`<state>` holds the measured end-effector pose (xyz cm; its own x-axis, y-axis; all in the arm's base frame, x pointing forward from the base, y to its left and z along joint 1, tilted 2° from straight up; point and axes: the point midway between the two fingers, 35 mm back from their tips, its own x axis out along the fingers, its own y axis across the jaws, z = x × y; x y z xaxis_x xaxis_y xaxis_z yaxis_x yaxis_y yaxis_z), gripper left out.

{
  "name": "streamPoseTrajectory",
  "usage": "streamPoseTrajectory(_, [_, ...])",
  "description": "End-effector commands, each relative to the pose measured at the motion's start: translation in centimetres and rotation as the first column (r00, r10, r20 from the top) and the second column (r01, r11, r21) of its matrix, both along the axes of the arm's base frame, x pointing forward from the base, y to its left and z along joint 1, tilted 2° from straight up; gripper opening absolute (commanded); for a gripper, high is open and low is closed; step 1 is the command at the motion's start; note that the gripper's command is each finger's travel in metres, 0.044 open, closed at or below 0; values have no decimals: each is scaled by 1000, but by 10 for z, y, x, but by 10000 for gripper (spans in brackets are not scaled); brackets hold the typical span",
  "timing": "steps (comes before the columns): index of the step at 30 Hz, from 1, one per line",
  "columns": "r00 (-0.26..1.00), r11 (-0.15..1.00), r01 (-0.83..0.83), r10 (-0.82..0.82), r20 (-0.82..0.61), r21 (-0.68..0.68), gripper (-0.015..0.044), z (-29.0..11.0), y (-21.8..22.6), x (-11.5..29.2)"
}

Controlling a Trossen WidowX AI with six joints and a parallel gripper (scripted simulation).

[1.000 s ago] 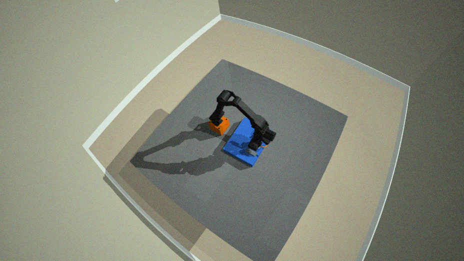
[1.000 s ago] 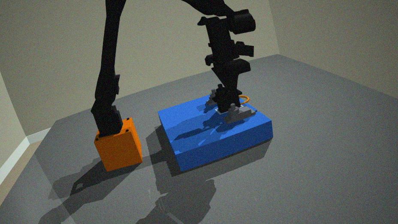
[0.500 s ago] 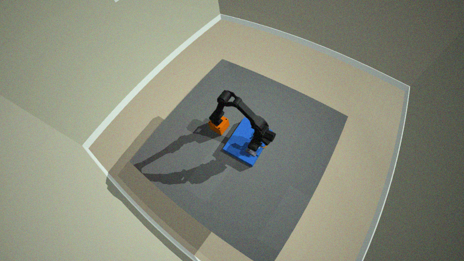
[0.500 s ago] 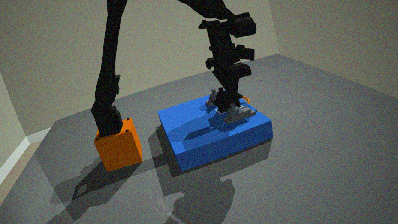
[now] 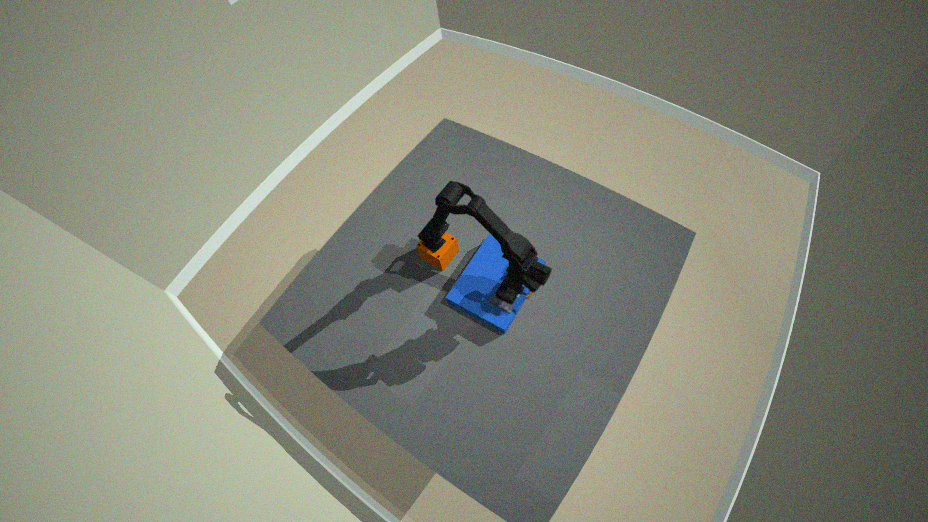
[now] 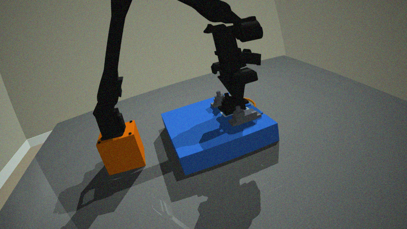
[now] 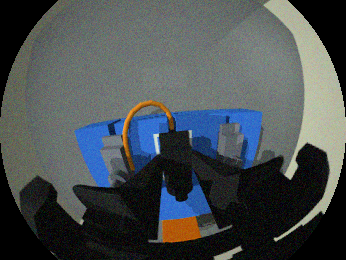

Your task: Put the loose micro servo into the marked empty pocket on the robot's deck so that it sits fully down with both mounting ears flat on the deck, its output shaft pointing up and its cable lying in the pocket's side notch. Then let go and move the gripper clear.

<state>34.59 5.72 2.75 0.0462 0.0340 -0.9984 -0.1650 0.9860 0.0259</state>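
Pincer (image 6: 230,105) grips micro servo (image 7: 177,157), low over marked pocket on blue deck (image 6: 199,136); seating, release, retreat remain.

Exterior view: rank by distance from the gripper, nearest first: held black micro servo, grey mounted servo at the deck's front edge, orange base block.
1. Black micro servo, between the fingers of the gripper.
2. Grey mounted servo, just in front on the blue deck.
3. Orange base block, off the deck, far left.

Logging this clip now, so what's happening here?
A single black arm on an orange base holds a dark micro servo in its claw, low over the blue deck between two grey servos already mounted. The servo's orange cable loops behind it. It isn't released yet; whether it's fully seated can't be told.
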Motion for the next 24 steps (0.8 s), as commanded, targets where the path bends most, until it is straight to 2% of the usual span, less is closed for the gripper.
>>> streamPoseTrajectory(1, [1000, 1000, 2, -2, -5, 1, 0, -4, 0, -1])
streamPoseTrajectory(19, [1000, 1000, 2, -2, -5, 1, 0, -16, 1, 0])
streamPoseTrajectory(24, [1000, 1000, 2, -2, -5, 1, 131, -13, 0, 0])
